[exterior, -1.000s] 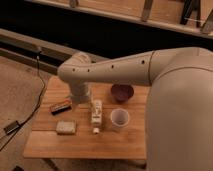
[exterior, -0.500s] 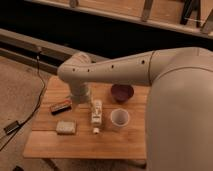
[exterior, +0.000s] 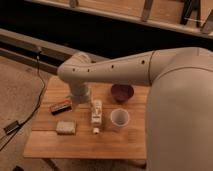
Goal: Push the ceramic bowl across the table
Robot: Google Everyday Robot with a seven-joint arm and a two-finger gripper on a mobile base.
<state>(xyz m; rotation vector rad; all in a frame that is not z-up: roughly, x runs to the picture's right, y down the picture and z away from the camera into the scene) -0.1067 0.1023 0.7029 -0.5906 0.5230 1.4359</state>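
Now the end effector hangs well above the surface.
It is just left of the ceramic bowl and nearer the camera, apart from it; I cannot tell its grip state.

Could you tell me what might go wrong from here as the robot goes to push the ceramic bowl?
1. The ceramic bowl sits close to the far edge of the table; a push that way could send it off.
2. The pale cup stands just in front of the bowl. The gripper, well above the table to the left of the cup, might knock it over on its way.
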